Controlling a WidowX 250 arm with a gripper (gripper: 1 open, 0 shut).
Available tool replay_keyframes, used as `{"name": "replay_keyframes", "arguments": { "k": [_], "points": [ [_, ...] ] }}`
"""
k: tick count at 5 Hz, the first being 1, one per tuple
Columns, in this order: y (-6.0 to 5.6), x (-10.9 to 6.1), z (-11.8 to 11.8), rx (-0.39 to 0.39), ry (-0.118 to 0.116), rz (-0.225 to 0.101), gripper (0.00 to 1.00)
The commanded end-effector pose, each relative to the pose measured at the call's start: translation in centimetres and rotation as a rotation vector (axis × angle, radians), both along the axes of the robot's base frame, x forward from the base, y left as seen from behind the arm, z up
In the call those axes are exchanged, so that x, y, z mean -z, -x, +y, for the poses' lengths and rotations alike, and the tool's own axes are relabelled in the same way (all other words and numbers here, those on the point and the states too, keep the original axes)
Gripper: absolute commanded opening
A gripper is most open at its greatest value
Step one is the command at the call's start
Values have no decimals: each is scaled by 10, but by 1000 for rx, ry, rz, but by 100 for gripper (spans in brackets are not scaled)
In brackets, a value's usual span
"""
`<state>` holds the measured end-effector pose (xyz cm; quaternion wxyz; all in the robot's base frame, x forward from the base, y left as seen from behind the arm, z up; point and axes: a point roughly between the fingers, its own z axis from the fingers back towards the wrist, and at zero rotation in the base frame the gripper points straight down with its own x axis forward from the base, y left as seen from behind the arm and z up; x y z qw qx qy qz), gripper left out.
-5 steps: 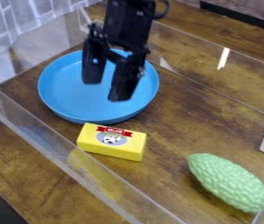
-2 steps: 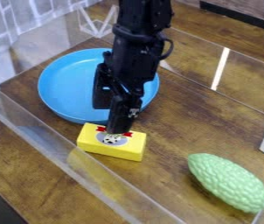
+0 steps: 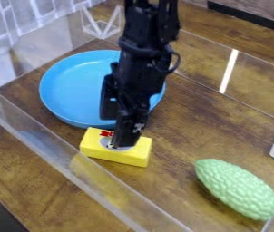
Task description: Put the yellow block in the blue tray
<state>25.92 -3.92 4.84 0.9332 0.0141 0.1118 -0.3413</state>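
Camera view, looking down across a dark wooden surface [image 3: 212, 109]. Near centre, a small yellow rectangular brick-shaped block [image 3: 112, 149] with a red and white label on top, lying flat on the wood, long axis running from left to right and slightly toward the near side. Just behind it, slightly to the left, a large round shallow bright blue plastic tray [image 3: 67, 91], rim close to the block but apart from it. Off to the near right, well apart, a bumpy green oval object [image 3: 238, 187]; at the right edge, a white corner of something cut off by the frame.

Black gripper [image 3: 123, 127] pointing steeply down right over the block, jaws apart at full spread, 1 finger in front of the label over the block's middle, the other partly hidden against the tray's near rim. Contact with the block impossible to confirm. Block directly beneath the jaws, not yet clamped, not lifted. Judged next: closing across the short width, then a short carry back and left over the rim.
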Motion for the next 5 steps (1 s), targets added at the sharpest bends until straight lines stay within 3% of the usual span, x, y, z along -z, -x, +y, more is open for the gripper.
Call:
{"name": "replay_keyframes", "arguments": {
  "k": [1,5],
  "points": [
    [-4,2,-1,22,-4,-47,100],
    [-9,25,3,17,-3,-48,100]
  ]
}}
